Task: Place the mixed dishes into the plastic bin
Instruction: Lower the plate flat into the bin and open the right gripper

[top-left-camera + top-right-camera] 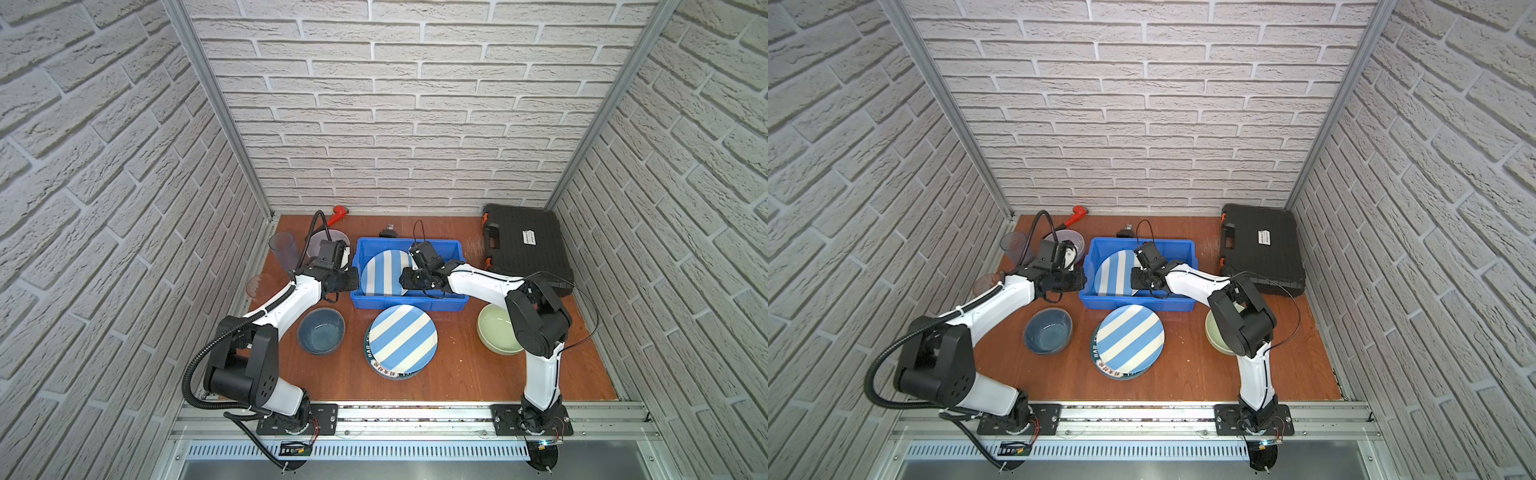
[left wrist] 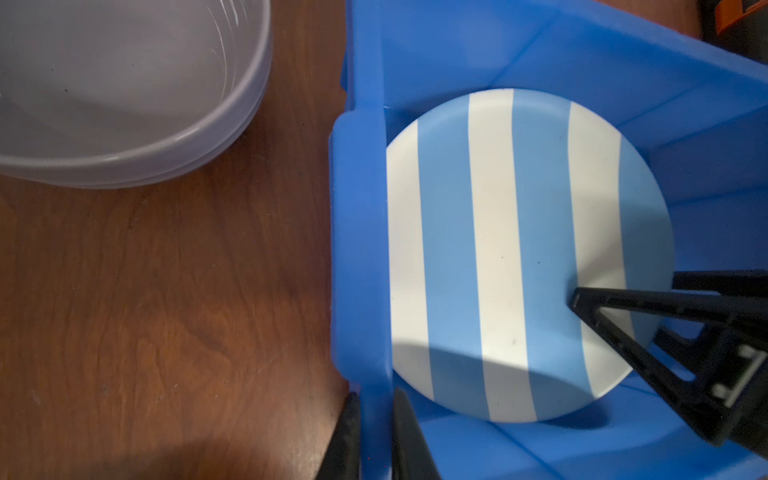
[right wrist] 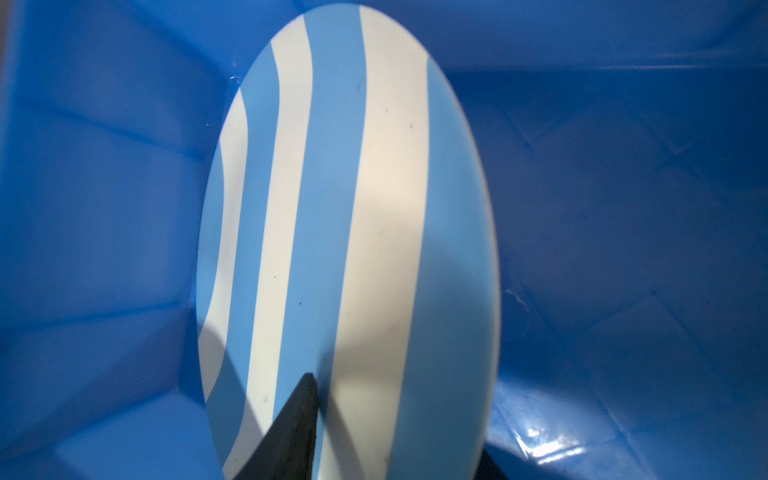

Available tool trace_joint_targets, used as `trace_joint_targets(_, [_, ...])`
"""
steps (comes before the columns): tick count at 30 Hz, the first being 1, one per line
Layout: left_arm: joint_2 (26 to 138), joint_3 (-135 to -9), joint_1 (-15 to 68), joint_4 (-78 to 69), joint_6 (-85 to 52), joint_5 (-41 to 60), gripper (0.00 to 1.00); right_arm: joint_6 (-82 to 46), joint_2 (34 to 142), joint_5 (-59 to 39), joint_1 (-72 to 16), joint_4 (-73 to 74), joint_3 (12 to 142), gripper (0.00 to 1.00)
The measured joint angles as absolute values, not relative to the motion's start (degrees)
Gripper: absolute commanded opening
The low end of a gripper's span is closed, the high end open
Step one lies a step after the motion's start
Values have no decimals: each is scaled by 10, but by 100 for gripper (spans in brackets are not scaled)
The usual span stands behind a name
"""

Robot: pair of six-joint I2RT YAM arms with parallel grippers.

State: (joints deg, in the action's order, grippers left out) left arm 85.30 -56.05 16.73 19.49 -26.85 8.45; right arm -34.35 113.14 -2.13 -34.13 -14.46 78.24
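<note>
Blue bin (image 1: 374,302) holds one striped plate (image 1: 384,274) — tilted.

Robot test cell in a lab, faux-brick wall panels (image 1: 415,104), aluminium frame post (image 1: 220,104), arm bases (image 1: 297,419) bolted to a rail (image 1: 415,413).

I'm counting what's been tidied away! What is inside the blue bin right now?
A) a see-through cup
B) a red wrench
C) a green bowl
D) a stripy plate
D: in both top views a blue-and-white striped plate sits inside the blue bin.
</note>
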Motion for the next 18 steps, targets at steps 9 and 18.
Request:
trace_joint_targets(9, [847, -555, 168, 195, -271, 85, 14, -334, 1131, -4, -341, -166, 788, 58])
trace_joint_targets(18, [846, -554, 168, 195, -272, 85, 15, -325, 1131, 5, -341, -176, 791, 63])
